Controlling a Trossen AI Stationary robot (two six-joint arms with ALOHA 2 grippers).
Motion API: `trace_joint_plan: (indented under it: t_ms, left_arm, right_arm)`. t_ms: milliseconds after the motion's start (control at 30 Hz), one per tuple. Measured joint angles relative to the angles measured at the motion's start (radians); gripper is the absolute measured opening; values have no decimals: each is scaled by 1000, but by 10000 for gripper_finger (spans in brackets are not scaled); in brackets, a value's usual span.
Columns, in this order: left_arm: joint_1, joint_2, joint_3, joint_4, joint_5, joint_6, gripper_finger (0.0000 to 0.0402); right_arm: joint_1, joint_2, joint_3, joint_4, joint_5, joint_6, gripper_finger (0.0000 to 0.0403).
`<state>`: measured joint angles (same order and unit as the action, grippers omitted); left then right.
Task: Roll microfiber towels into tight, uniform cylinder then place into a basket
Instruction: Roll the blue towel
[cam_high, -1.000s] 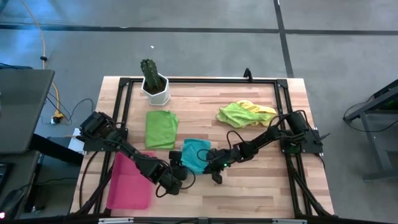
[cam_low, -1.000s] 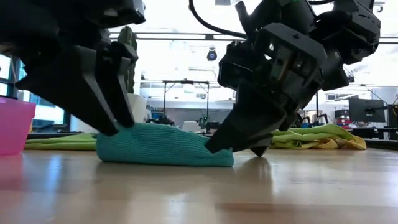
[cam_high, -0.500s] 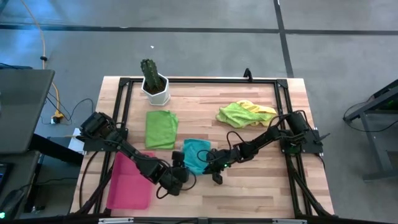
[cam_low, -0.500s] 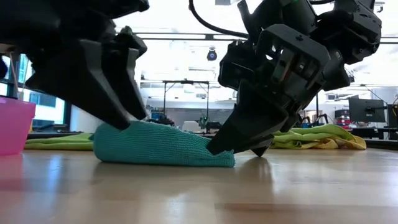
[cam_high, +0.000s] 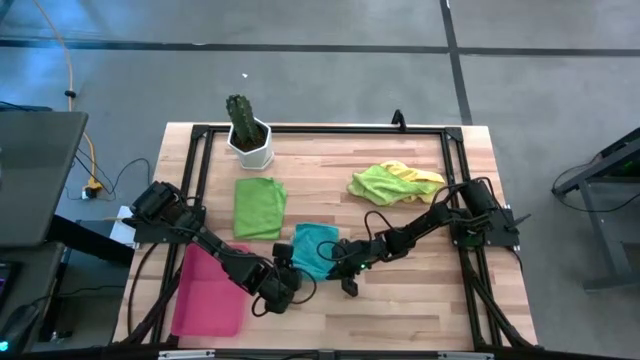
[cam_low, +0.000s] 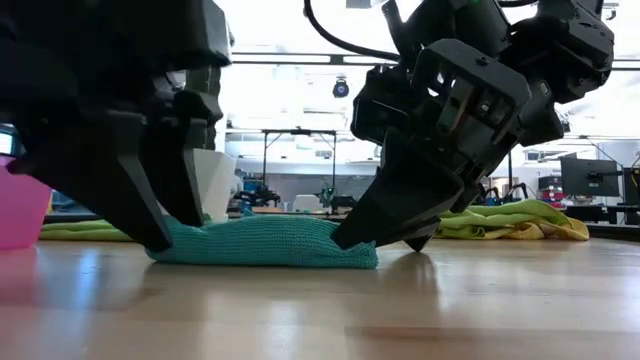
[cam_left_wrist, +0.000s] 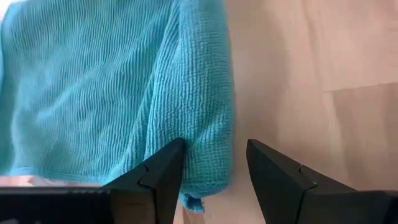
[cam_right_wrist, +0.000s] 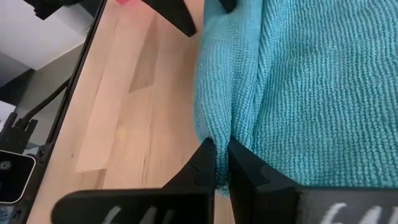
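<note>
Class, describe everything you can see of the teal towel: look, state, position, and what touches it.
The teal towel is a soft, ribbed-knit cloth lying low on the wooden table, near its front middle, with its near edge folded into a thick rolled hem. The right gripper is shut on one end of that edge. The left gripper is open, its fingers straddling the other end. The green towel lies apart from it.

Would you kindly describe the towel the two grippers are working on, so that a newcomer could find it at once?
On the wooden table, look near the front edge, midway between the pink-red basket and the right arm. There lies the teal towel, with the left gripper open astride its edge and the right gripper pinching a fold. It is the only blue-green cloth; the green towel and the lime-and-yellow heap lie farther back, untouched.
</note>
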<state>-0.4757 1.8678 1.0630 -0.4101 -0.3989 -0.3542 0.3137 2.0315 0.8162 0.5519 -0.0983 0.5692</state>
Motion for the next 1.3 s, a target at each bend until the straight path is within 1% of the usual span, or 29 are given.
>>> trace_joint_plan:
  t_ms: [100, 167, 267, 467, 633, 667, 733, 800, 867, 1033, 1167, 1233, 1300]
  left_arm:
    - [0, 10, 0, 16, 42, -30, 168]
    - [-1, 15, 0, 23, 52, -64, 165]
    - [0, 15, 1, 22, 66, -108, 150]
    - [13, 15, 1, 18, 69, -167, 82]
    - [35, 13, 1, 18, 101, -201, 20]
    - [41, 13, 2, 18, 114, -215, 11]
    - [56, 11, 2, 18, 151, -260, 6]
    - [73, 10, 3, 20, 203, -310, 9]
    - [95, 10, 4, 24, 279, -356, 10]
    - [164, 14, 2, 75, 546, -421, 5]
    - [209, 21, -2, 190, 750, -395, 5]
    - [225, 19, -1, 218, 797, -390, 4]
    - [238, 19, -2, 211, 811, -389, 4]
  right_arm:
    - [3, 0, 0, 1, 4, -2, 5]
    - [6, 0, 0, 1, 4, -2, 5]
    - [7, 0, 0, 2, 5, -3, 5]
    - [7, 1, -1, 8, 5, -3, 5]
    - [8, 1, -1, 10, 5, -3, 5]
    - [8, 1, -1, 10, 5, -3, 5]
    - [8, 1, -1, 10, 5, -2, 5]
    - [8, 1, -1, 10, -1, 0, 5]
    - [7, 0, -1, 10, -9, 2, 5]
    - [5, -17, -3, 6, -34, 19, 5]
    - [8, -27, -4, -1, -76, 56, 5]
    - [7, -28, -4, -6, -91, 62, 5]
    - [9, -29, -4, -13, -90, 59, 5]
